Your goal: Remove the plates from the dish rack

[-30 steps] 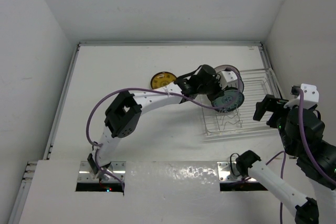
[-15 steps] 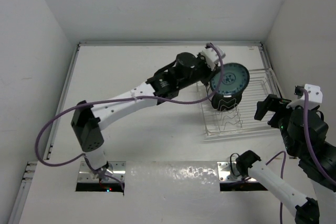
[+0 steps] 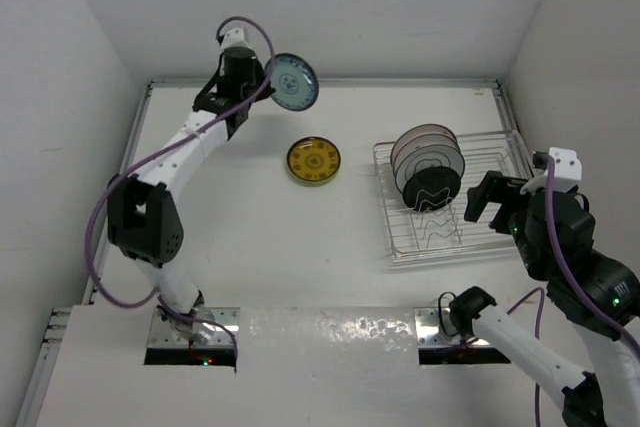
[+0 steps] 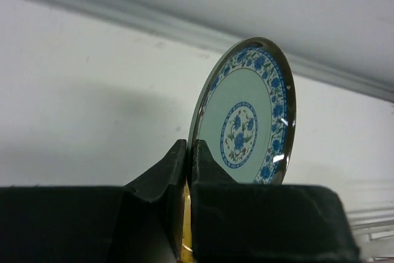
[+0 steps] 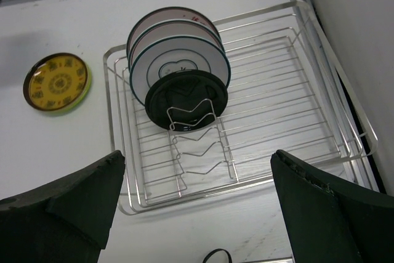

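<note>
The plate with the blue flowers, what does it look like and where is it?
The blue-flowered plate is small and round, glossy like glazed ceramic, pale in the middle with a blue flower at its centre, blue flowers round the border and a dark rim. It stands on edge in the air over the far left of the table, away from the dish rack. Only the left gripper touches it, pinching its lower rim.
</note>
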You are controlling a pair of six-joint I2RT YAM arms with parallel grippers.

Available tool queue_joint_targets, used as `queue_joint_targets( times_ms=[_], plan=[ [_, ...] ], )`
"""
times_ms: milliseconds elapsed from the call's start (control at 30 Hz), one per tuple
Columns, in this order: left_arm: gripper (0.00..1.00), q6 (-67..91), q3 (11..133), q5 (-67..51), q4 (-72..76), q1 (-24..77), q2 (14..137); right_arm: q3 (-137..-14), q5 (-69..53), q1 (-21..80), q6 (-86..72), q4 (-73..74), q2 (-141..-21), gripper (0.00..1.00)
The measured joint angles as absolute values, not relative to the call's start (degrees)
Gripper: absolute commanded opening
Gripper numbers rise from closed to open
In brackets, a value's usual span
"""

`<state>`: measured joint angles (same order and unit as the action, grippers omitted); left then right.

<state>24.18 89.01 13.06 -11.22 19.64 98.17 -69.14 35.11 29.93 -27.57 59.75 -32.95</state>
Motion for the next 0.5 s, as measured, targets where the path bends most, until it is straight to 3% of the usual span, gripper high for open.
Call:
queue_joint_targets(
  times_ms=[233,433,500],
  plan=[
    [0.00,29.3,85.7,5.5,-14.8,15.9,108.9,-67.9,33.4,29.9,-27.7,58.5,-34.2,0.99],
    [0.00,31.0,80.9,-0.1,-14.4,16.5,109.9,-67.0,32.8,29.9,-27.7,58.0,-34.2,0.99],
    [0.08,31.6,79.0,-1.3,-12.8,16.5,109.8,-66.5,32.7,29.9,-27.7,57.7,-34.2,0.99]
  ],
)
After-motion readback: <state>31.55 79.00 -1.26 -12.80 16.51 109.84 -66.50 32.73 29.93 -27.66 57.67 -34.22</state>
